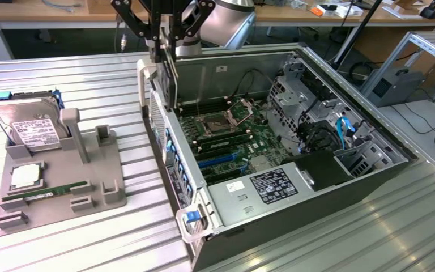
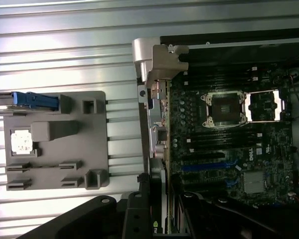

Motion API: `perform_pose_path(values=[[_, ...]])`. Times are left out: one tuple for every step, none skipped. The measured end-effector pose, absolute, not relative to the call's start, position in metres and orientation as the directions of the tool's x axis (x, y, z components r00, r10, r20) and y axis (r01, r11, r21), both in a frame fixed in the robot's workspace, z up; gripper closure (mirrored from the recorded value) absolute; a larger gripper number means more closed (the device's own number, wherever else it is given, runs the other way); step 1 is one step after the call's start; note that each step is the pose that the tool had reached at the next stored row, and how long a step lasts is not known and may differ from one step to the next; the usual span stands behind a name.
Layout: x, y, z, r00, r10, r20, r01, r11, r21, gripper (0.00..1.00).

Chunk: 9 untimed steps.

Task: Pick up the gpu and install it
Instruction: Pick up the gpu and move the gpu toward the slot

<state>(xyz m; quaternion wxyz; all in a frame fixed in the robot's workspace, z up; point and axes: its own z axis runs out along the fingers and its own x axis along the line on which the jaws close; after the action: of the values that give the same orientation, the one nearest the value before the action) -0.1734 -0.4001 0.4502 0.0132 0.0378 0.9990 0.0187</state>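
Downward-pointing jaws clamp gpu (image 1: 170,79) upright above case (image 1: 225,76).

The arm (image 1: 229,20) reaches in from the far side of the scene, its silvery wrist just to the exterior view's right of the gripper (image 1: 166,45), which points straight down, black fingers (image 1: 131,20) clamped on the upright gpu (image 1: 168,79).

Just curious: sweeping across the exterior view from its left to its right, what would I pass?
Hard drive standing in its grey holder → gpu hanging upright in the gripper → open processor socket on the motherboard → blue cable.
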Motion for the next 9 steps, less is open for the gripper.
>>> perform_pose_path(values=[[-0.1728,-0.4001,0.4502,-0.997,0.076,-0.025,0.075,0.996,0.038,0.73],[-0.1724,-0.4000,0.4502,-0.997,0.076,-0.025,0.075,0.996,0.038,0.73],[-0.1718,-0.4001,0.4502,-0.997,0.076,-0.025,0.075,0.996,0.038,0.73],[-0.1714,-0.4000,0.4502,-0.997,0.076,-0.025,0.075,0.996,0.038,0.73],[-0.1708,-0.4000,0.4502,-0.997,0.076,-0.025,0.075,0.996,0.038,0.73],[-0.1698,-0.4000,0.4502,-0.997,0.076,-0.025,0.075,0.996,0.038,0.73],[-0.1687,-0.4000,0.4502,-0.997,0.076,-0.025,0.075,0.996,0.038,0.73],[-0.1675,-0.4001,0.4502,-0.997,0.076,-0.025,0.075,0.996,0.038,0.73],[-0.1670,-0.4001,0.4502,-0.997,0.076,-0.025,0.075,0.996,0.038,0.73]])
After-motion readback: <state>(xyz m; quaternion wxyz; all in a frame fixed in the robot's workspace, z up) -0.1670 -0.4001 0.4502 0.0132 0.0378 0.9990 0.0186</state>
